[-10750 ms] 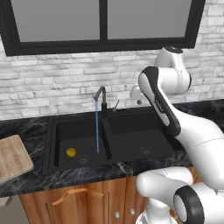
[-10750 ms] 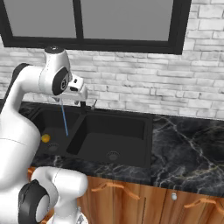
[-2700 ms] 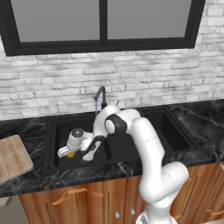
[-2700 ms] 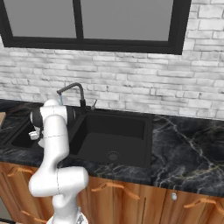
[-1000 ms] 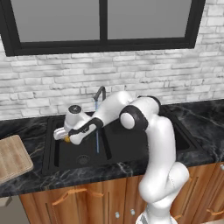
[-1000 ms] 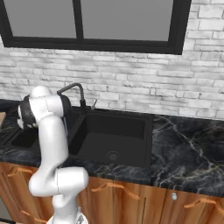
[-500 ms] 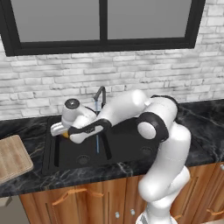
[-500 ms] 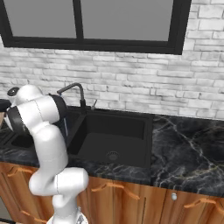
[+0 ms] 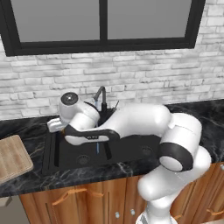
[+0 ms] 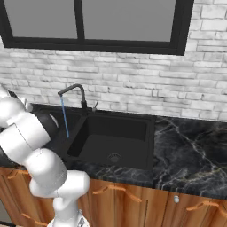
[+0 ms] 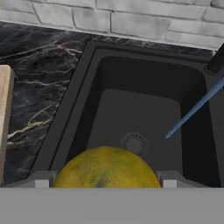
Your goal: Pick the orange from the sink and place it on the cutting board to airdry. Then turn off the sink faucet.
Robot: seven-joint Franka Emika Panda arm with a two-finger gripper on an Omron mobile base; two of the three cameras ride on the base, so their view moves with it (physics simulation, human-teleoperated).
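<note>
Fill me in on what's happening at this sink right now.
The robot arm's tool is holding the orange above the left basin of the sink, near its left side. The cutting board lies on the counter to the left of the sink with nothing on it yet. The faucet is on, with a thin blue stream of water falling into the left basin. So the orange is picked up but not yet placed, and the water has not been shut off.
</note>
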